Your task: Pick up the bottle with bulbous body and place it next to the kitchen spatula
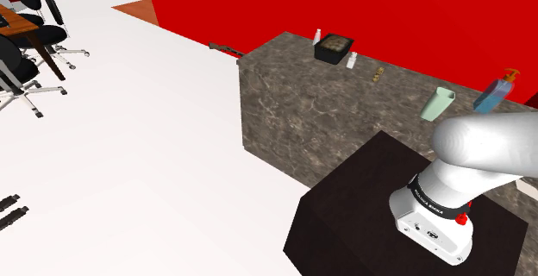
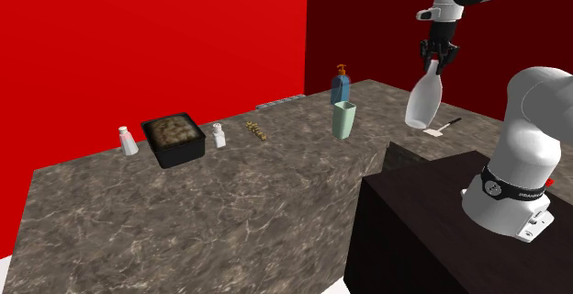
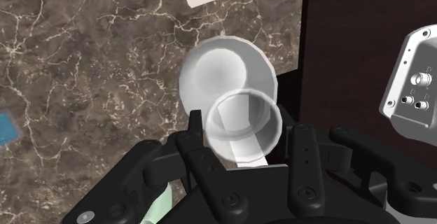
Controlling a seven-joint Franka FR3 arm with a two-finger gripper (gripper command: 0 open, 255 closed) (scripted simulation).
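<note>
Hanging neck-up from the fingers (image 2: 428, 51), the white bulbous bottle (image 2: 424, 99) was lifted clear of the marbled tabletop (image 2: 184, 209). The fingers were clamped on its neck, one on each side, as the wrist view showed. Below the fingers, just past the bottle's base, the pale spatula (image 2: 441, 128) lay flat on the tabletop beside the dark stand (image 2: 413, 237). A pale green cup (image 2: 344, 118) and a blue dispenser (image 2: 341, 87) stood well apart from the fingers.

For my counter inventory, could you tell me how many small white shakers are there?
2. One shaker stands at the black tray's left in the second exterior view, the other at its right. Others may be hidden.
</note>
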